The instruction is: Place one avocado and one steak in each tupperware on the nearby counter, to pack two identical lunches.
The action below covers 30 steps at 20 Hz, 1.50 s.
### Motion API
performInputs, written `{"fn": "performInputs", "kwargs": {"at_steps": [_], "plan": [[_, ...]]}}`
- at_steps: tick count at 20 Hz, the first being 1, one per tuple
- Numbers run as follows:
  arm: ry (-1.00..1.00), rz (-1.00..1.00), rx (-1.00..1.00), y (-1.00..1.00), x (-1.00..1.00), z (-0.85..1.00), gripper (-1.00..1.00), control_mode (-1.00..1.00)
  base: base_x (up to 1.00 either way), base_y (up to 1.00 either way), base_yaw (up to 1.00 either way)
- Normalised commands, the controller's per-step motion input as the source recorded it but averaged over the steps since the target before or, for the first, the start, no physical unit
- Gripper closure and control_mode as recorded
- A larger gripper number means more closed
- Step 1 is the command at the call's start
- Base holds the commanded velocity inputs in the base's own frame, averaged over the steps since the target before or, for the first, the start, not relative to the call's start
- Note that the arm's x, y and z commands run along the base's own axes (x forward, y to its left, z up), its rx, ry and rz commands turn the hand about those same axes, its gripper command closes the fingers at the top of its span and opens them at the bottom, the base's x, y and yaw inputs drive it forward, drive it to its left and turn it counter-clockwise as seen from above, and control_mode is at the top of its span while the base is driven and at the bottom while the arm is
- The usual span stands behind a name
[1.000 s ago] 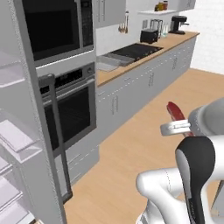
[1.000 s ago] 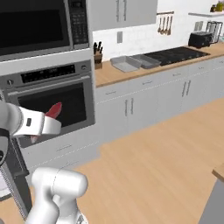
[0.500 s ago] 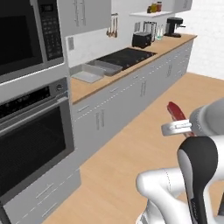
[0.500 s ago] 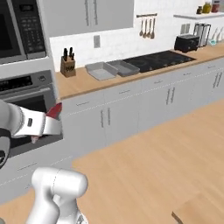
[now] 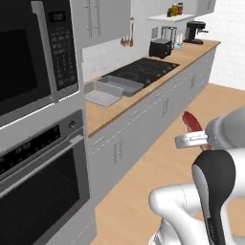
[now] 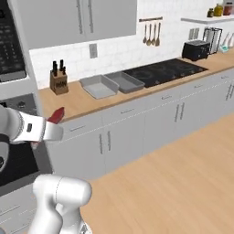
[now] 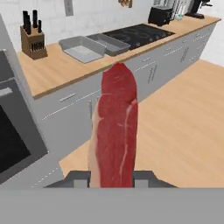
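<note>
My hand (image 7: 112, 177) is pinching the steak (image 7: 114, 131) by one end, holding it in the air over the wooden floor, well apart from the desk (image 7: 57, 70). The two tupperware bins (image 6: 99, 86) sit side by side on that desk, between the knife block (image 6: 58, 81) and the black stovetop (image 6: 164, 71).

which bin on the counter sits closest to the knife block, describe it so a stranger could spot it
On the wood-grain counter, between the knife block and the black stovetop, two grey tupperware bins sit side by side. It's the lighter one, beside the block; its darker twin adjoins the stovetop.
</note>
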Motion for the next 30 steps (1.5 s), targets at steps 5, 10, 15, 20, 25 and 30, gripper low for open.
{"fn": "performInputs", "kwargs": {"at_steps": [5, 10, 15, 20, 25, 30], "plan": [[0.00, 0.00, 0.00, 0.00, 0.00, 0.00, 1.00, 1.00, 1.00, -0.21, 0.08], [0.00, 0.00, 0.00, 0.00, 0.00, 0.00, 1.00, 1.00, 1.00, -0.47, 0.28], [0.00, 0.00, 0.00, 0.00, 0.00, 0.00, 1.00, 1.00, 0.98, -0.49, 0.61], [0.00, 0.00, 0.00, 0.00, 0.00, 0.00, 1.00, 1.00, 0.68, -0.21, 0.89], [0.00, 0.00, 0.00, 0.00, 0.00, 0.00, 1.00, 1.00, 0.38, -0.69, 0.71], [0.00, 0.00, 0.00, 0.00, 0.00, 0.00, 1.00, 1.00, 0.08, -0.90, 0.33]]}}
